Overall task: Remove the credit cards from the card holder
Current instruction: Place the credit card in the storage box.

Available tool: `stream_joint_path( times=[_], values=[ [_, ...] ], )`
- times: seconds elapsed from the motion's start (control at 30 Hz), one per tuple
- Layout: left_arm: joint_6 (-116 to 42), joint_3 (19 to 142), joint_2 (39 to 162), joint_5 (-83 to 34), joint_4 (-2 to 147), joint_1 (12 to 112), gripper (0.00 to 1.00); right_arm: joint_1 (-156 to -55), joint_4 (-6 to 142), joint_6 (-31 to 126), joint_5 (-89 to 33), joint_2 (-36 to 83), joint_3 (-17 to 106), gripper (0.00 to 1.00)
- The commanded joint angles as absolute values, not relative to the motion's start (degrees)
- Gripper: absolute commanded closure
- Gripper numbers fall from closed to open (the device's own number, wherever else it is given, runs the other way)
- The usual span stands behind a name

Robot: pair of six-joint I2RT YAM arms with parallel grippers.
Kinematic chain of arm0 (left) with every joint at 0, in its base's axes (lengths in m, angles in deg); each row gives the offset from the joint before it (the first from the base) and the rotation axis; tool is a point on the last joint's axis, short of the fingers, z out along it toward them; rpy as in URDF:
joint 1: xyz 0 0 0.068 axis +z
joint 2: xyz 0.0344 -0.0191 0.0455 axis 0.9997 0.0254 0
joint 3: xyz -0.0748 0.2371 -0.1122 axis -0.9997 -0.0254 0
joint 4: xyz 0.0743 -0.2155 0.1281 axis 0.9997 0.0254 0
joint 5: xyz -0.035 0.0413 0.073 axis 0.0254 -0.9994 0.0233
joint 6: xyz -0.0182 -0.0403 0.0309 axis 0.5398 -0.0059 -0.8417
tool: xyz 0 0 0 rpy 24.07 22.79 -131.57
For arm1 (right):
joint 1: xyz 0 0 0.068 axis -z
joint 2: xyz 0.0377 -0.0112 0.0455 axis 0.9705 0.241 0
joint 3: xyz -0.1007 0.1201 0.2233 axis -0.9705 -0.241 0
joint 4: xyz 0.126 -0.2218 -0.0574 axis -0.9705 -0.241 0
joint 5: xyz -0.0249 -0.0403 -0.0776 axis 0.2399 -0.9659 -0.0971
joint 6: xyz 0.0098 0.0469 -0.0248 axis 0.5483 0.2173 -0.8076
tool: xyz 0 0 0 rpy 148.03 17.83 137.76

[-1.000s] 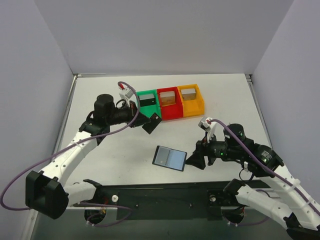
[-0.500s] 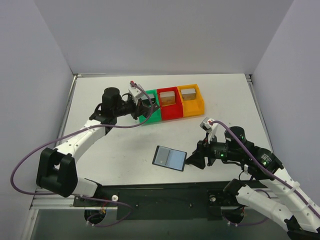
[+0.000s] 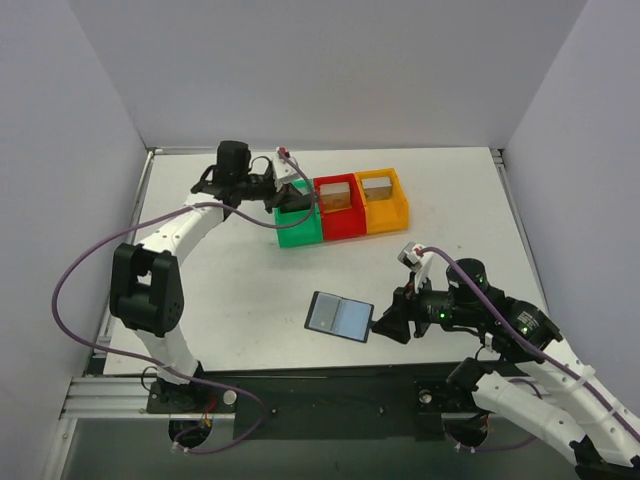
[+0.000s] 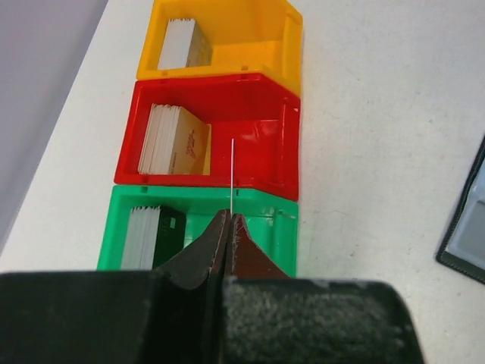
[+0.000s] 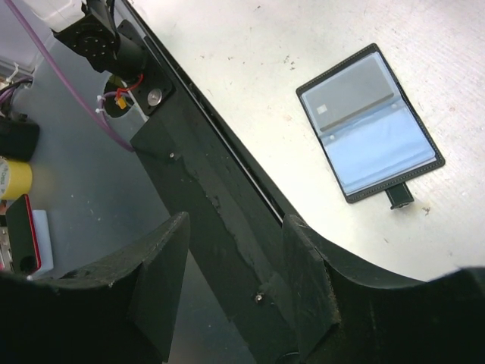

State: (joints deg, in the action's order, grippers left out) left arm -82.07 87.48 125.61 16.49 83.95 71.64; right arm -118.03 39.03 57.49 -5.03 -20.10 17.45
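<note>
"Green bin (image 4: 167,199) approach: which fault can occur?" the technician asks.

"My left claw (image 4: 229,215) is clenched on a thin card (image 4: 232,167), seen edge-on. In my wrist view the card lines up with the wall between the green bin and the red bin (image 4: 174,180). Releasing here may land it on a rim or in the wrong bin. My right claw (image 3: 385,322) stands released and grips nothing. It is well above the table, off to the side of the card holder (image 3: 339,317), which lies opened flat by the near edge of the tabletop (image 3: 220,290), about midway along. Closing here cannot touch the holder."

"What does each view add?"

"Left wrist view: the card's edge against the bin walls, too fine for the top view. Right wrist view: one pocket (image 5: 350,97) seems to hold another card. Top view: both arms at once."
</note>
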Motion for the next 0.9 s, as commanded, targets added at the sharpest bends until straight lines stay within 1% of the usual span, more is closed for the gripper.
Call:
stream_joint_path(
  times=[0.0, 0.3, 0.43, 0.67, 0.87],
  values=[
    [-97.4, 94.8, 128.3, 17.0, 100.0, 71.6, 1.0, -117.9, 41.9, 58.1, -4.4, -21.0, 16.0, 0.53],
    [-106.9, 100.0, 133.4, 10.5, 109.5, 70.8, 1.0, -118.1, 42.8, 58.0, -4.6, -19.9, 15.5, 0.53],
    [-107.7, 102.0, 135.6, 9.3, 109.7, 70.5, 1.0, -118.1, 43.3, 58.3, -4.4, -19.2, 15.3, 0.53],
    [-107.4, 102.4, 138.4, 7.3, 107.2, 70.1, 1.0, -118.0, 43.7, 58.6, -4.9, -18.6, 15.2, 0.54],
    [-107.1, 99.1, 138.3, 5.6, 99.8, 69.1, 1.0, -118.0, 43.7, 58.2, -6.1, -17.9, 15.2, 0.54]
  ],
)
